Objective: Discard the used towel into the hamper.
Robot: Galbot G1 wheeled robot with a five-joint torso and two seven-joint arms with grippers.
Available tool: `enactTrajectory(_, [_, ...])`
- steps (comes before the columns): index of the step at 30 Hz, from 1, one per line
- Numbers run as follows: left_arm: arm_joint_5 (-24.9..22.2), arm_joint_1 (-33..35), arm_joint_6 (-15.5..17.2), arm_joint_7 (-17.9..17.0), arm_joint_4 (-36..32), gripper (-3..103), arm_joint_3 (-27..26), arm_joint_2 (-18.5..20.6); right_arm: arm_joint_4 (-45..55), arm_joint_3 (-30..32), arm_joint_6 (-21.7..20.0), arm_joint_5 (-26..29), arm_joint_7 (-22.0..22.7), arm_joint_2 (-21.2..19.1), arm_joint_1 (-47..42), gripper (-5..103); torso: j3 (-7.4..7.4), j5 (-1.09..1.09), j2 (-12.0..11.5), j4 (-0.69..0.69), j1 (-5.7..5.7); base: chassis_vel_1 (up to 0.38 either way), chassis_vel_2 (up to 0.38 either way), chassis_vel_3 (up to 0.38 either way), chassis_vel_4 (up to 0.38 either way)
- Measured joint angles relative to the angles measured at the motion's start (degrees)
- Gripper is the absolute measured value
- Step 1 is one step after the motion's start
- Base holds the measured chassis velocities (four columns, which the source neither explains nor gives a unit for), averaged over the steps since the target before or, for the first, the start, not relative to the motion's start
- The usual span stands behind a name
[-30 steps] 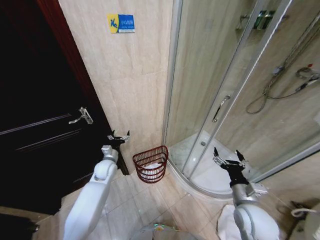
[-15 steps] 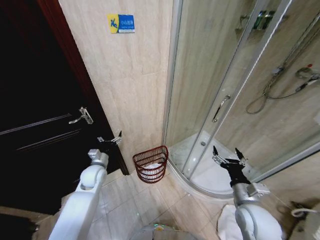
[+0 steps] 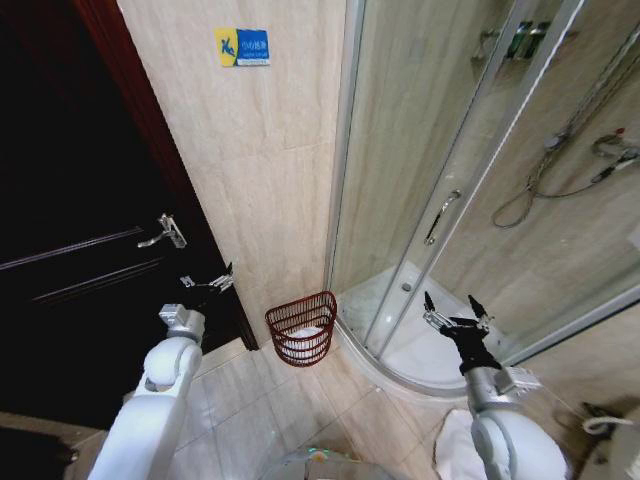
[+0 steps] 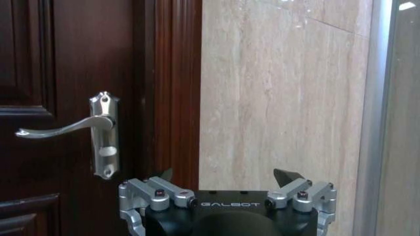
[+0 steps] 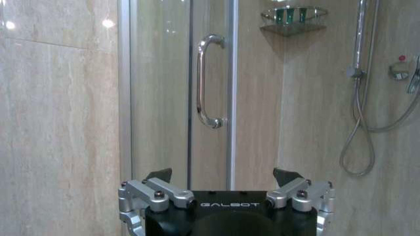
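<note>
A small dark red-brown wire hamper (image 3: 301, 328) stands on the tiled bathroom floor (image 3: 285, 410), against the beige wall and just beside the curved shower base (image 3: 400, 345). Something white lies inside it. The left gripper (image 3: 207, 280) hangs empty with its fingers spread, up and to the robot's left of the hamper, in front of the dark wooden door (image 3: 75, 230) below its silver door handle (image 4: 72, 126). The right gripper (image 3: 452, 312), also spread and empty, is raised before the glass shower door (image 3: 440, 190), on the hamper's other side.

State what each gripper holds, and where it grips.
Nothing. The left gripper and right gripper are both open and empty; white cloth lies in the hamper.
</note>
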Motion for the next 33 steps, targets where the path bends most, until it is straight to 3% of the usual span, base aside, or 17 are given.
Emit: enactTrajectory(33, [0.47,-1.77,-0.04,0.20,1.00,100,2.77,0.11,0.87,0.55,-1.50,-0.09,0.53,-0.76,-0.12,100,0.01,0.01,0.00,0.00,0.00,0.005,-0.004,-0.005,0.004])
